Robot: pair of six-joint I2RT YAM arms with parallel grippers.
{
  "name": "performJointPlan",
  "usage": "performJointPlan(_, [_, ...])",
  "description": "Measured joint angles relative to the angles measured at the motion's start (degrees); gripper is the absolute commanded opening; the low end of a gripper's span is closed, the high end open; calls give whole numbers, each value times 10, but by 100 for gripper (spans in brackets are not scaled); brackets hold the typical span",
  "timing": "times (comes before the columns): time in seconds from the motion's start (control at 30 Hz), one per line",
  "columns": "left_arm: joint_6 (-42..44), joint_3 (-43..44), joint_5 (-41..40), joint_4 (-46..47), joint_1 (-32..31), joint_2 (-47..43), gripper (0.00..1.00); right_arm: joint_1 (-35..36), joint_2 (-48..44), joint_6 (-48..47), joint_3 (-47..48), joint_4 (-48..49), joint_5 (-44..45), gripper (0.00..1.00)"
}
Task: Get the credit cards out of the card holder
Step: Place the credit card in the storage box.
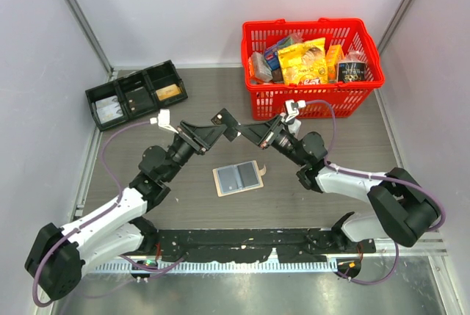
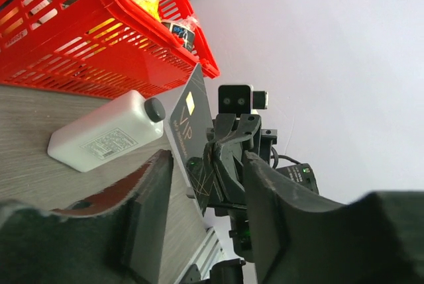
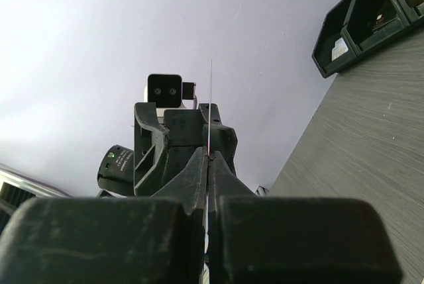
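Top external: card holder (image 1: 239,178) flat, long axis left-right

Left arm (image 1: 103,219), right arm (image 1: 352,181): white link shells, bulky black joints. Purple cable (image 1: 105,155) loops along each arm. Left gripper (image 1: 229,127), right gripper (image 1: 246,131): black, angular. Fingers (image 2: 149,218) thick, matte. White camera block (image 3: 165,89) on left wrist, two dark lenses. Green LED (image 3: 112,155) on round black joint.
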Motion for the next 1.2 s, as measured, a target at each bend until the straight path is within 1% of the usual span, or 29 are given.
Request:
performJointPlan(0.13, [-11,0,-3,18,-3,14,32,0,7,9,-1,16,1,1])
performJointPlan(0.17, [-13,0,-4,24,-3,19,26,0,12,12,-1,22,1,1])
performJointPlan(0.23, [-16,0,-4,33,-4,29,7,0,21,18,-1,31,1,1])
performJointPlan(0.27, [-18,-1,-4,37,-4,34,1,0,25,20,-1,34,1,2])
performJointPlan(0.33, [-20,-1,-5,42,-4,40,0,0,31,25,-1,42,1,13])
performJointPlan(0.37, [-22,-1,-6,44,-4,42,0,0,34,28,-1,45,1,26])
performJointPlan(0.4, [-22,-2,-8,47,-4,42,0,0,38,30,-1,51,1,34])
performJointPlan(0.43, [-22,-2,-9,49,-4,42,0,0,40,31,-1,55,0,48])
performJointPlan(0.5, [-21,-2,-15,51,-4,41,0,-1,45,36,-2,59,-4,61])
performJointPlan(0.53, [-19,-3,-20,50,-4,40,0,-3,47,34,-4,60,-7,63])
performJointPlan(0.57, [-14,-4,-26,49,-4,39,0,-6,47,37,-6,59,-11,68])
performJointPlan(0.6, [-9,-5,-33,47,-3,36,0,-9,49,39,-8,59,-16,70])
performJointPlan(0.63, [-7,-6,-39,45,0,32,0,-14,51,41,-10,56,-21,76])
performJointPlan(0.77, [-4,-13,-63,37,35,19,0,-42,52,39,-21,35,-43,78])
performJointPlan(0.87, [-5,-19,-91,27,72,10,0,-56,34,8,-21,-37,-53,82])
performJointPlan(0.97, [-5,-20,-120,1,117,4,0,-60,-19,-65,-4,-190,-53,84])
performJointPlan(1.07, [-10,-20,-144,-24,171,2,0,-60,-68,-155,55,-363,-43,84])
performJointPlan(1.2, [-30,-19,-162,-35,251,19,0,-61,-103,-252,129,-524,-18,90])
